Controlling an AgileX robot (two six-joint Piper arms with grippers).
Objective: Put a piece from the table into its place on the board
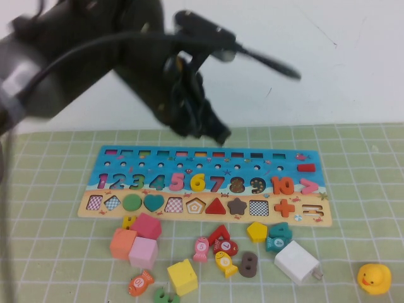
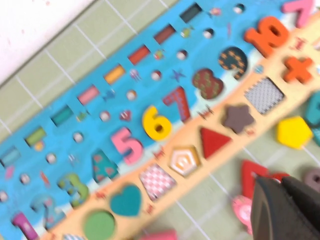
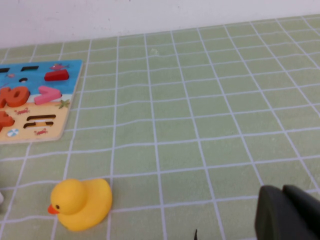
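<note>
The yellow numeral "6" (image 1: 197,182) sits on the blue band of the board (image 1: 107,158), in line with the other digits, between the pink "5" (image 1: 177,182) and the pink-red "7" (image 1: 216,184). It stands upright like its neighbours: its long axis runs across the board's width, the stem toward the row of small rectangular slots and the round loop toward the tan band with the shape cut-outs. In the left wrist view the same 6 (image 2: 156,123) lies flat in the row, and just beside its loop, on the tan band, is the pentagon cut-out (image 2: 184,160). The left gripper (image 1: 218,134) hangs in the air above the far edge of the board, over the slot row; its fingers (image 2: 272,210) are pressed together and hold nothing. The right gripper (image 3: 290,212) is held well above the green gridded table (image 3: 210,100), well away from the board's end, near a yellow rubber duck (image 3: 82,202); its fingers also look pressed together, with nothing between them.
</note>
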